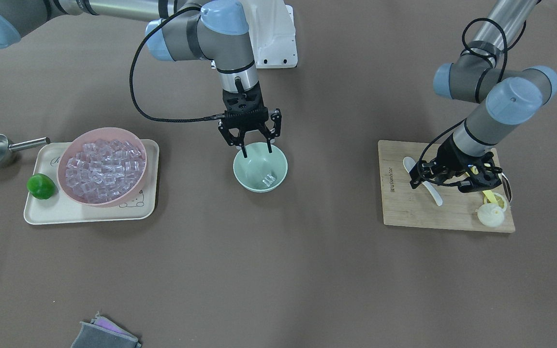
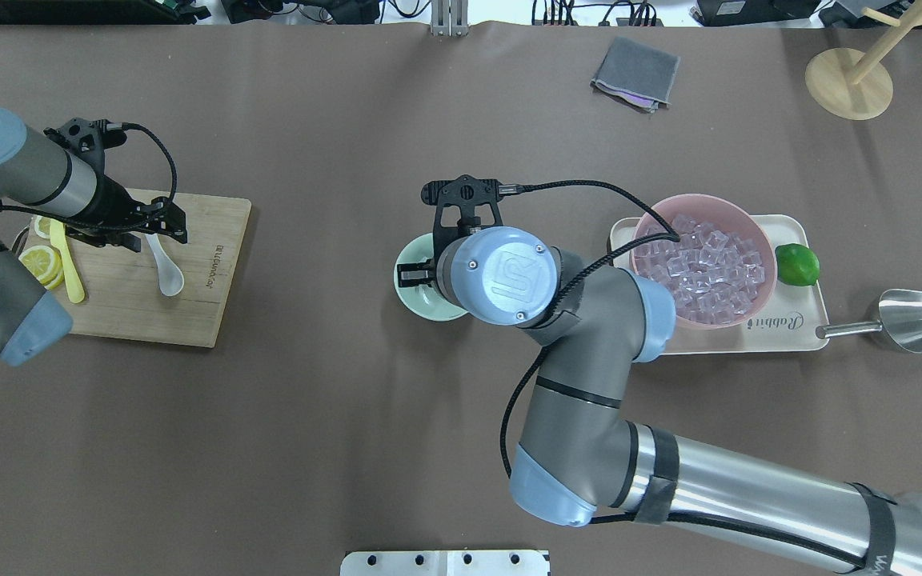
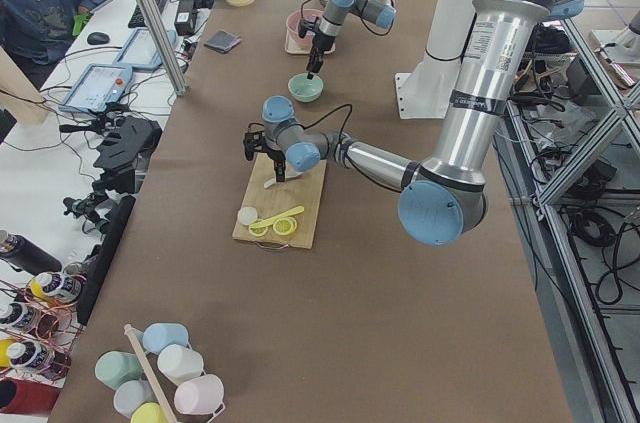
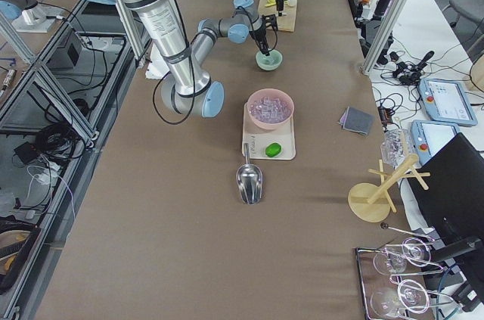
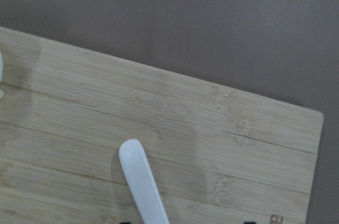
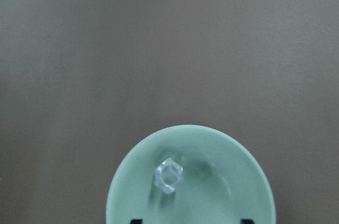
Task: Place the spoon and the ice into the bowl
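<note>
White spoon (image 2: 170, 282) lies on the bamboo board (image 2: 189, 312) directly beneath the left end effector (image 2: 153, 237), spread wide astride its handle.

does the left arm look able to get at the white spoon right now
Likely yes. The left gripper hangs above the spoon on the cutting board, jaws open either side of its handle. Nothing covers the spoon, and the yellow knife lies apart from it.
</note>
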